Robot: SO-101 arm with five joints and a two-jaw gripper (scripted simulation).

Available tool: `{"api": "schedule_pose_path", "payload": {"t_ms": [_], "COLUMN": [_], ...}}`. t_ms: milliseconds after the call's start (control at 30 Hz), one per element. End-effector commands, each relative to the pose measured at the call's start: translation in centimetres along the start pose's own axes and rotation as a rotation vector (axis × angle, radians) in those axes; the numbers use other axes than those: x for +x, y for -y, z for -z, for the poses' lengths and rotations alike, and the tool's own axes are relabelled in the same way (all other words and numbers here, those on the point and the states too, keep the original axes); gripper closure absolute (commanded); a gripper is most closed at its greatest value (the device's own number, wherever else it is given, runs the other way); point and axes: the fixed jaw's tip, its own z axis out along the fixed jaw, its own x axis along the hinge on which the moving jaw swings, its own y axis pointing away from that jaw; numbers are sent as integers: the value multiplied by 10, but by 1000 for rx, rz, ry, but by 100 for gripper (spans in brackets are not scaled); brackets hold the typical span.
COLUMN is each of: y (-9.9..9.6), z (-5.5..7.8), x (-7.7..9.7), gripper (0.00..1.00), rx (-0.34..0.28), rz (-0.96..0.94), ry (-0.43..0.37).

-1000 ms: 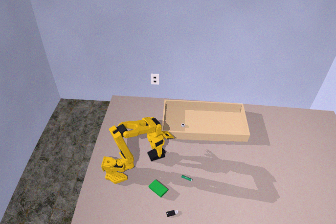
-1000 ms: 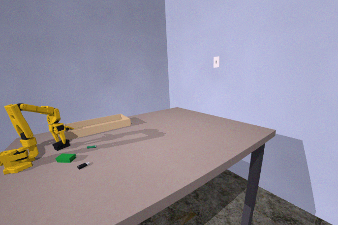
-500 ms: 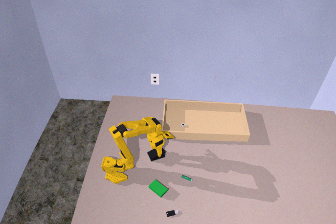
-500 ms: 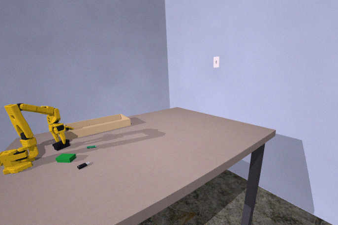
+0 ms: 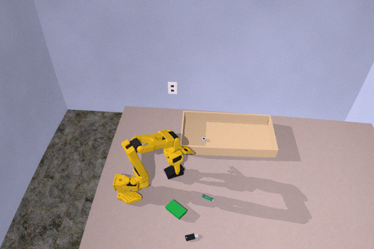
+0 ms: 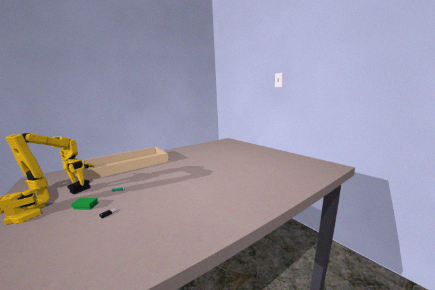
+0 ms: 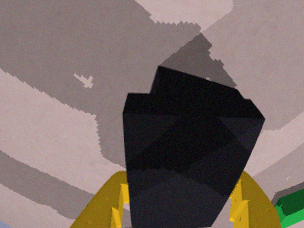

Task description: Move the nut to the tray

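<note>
The nut (image 5: 203,138) lies in the left part of the wooden tray (image 5: 237,151) (image 6: 132,166), near its front wall. My gripper (image 5: 176,172) (image 6: 78,183) (image 7: 180,200) points down in front of the tray's left end and is shut on a black box part, which looks like the lid (image 7: 180,160). The other black part, seemingly the base (image 7: 192,86), shows beyond it in the wrist view, turned out of line with it. The black parts are low at the table. Whether they touch, and how far one sits over the other, I cannot tell.
A green box (image 5: 176,209) (image 6: 84,203) (image 7: 292,207) stands closed in front of the black parts. A small green cylinder (image 5: 207,197) (image 6: 118,189) lies to its right. A black USB stick (image 5: 190,237) (image 6: 106,214) lies nearer the front. The tray's walls rise just behind the gripper.
</note>
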Motion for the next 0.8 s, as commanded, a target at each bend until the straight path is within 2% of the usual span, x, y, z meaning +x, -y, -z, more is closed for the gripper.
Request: {"api": "schedule_pose_path", "payload": {"t_ms": [0,767], "y": [-2,-2], "z": [4,4], "x": [-7,-9], "gripper": [79,79], "rx": [-2,-3], "rz": [-16,-85], "ry": [42,42]}}
